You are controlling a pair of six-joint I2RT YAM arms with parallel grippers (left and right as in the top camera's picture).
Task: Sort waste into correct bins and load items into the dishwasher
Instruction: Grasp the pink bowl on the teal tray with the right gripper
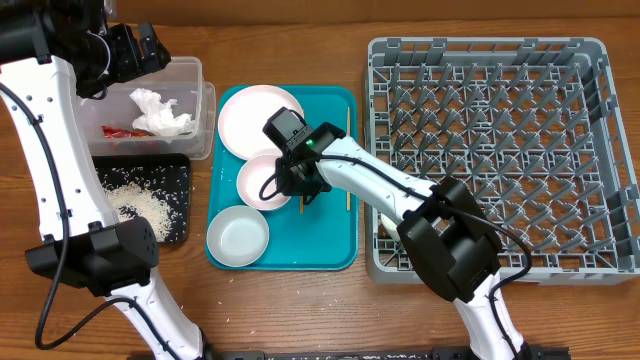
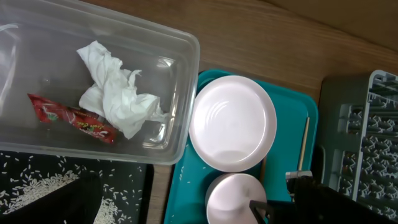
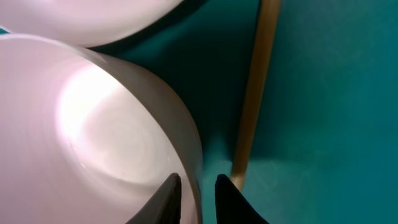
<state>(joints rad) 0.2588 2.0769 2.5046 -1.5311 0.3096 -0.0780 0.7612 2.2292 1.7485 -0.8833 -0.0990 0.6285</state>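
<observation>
My right gripper (image 1: 298,186) (image 3: 198,186) is closing on the rim of a white bowl (image 1: 262,182) (image 3: 93,137) on the teal tray; one finger is inside the bowl and one outside. A wooden chopstick (image 3: 255,93) lies just right of the outer finger. A flat white plate (image 1: 260,120) (image 2: 232,122) and a second bowl (image 1: 238,237) sit on the same tray. My left gripper (image 1: 150,45) (image 2: 168,208) hangs open and holds nothing above the clear tub (image 1: 192,72), which contains the tissue (image 2: 118,93) and the red wrapper (image 2: 71,116).
The black tray (image 1: 182,165) in front of the tub holds loose rice (image 1: 140,205). The grey dish rack (image 1: 490,150) fills the right side. A second chopstick (image 1: 348,160) lies near the right edge of the teal tray (image 1: 320,240). A few rice grains dot that tray.
</observation>
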